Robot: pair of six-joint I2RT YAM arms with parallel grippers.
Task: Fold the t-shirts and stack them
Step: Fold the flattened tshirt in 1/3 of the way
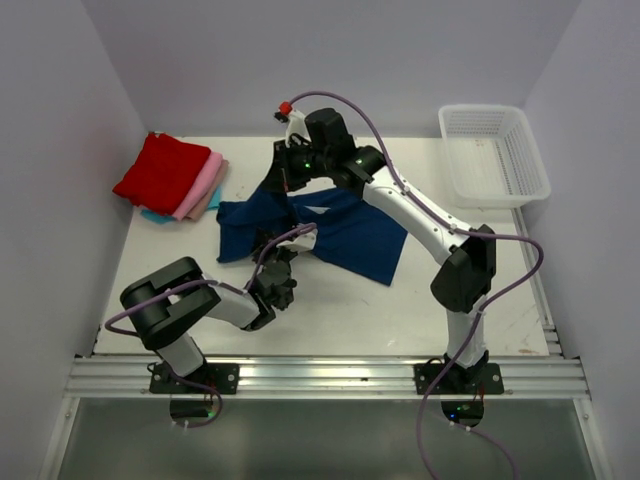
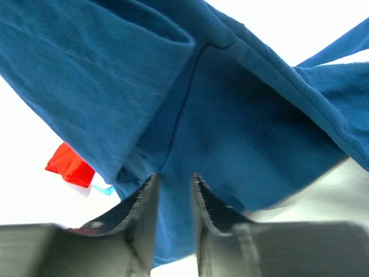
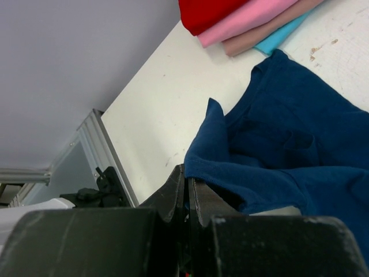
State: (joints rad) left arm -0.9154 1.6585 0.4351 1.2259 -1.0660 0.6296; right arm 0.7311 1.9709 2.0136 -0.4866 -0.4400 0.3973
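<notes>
Several folded tees (image 1: 170, 178) sit stacked at your far left. Mid-table, your left gripper (image 2: 174, 180) is closing on the near edge of the navy shirt (image 1: 355, 240), and your right gripper (image 3: 187, 173) is clamped on its far edge. A white basket (image 1: 493, 152) stands far right.

**Basket on a scuffed counter**

A white plastic mesh basket (image 1: 478, 109) stood upright on the counter (image 1: 350, 310), at its far right corner. The counter was white and scuffed. An aluminium rail (image 1: 330, 378) ran along its near edge, and pale walls (image 1: 330, 60) enclosed it.
</notes>
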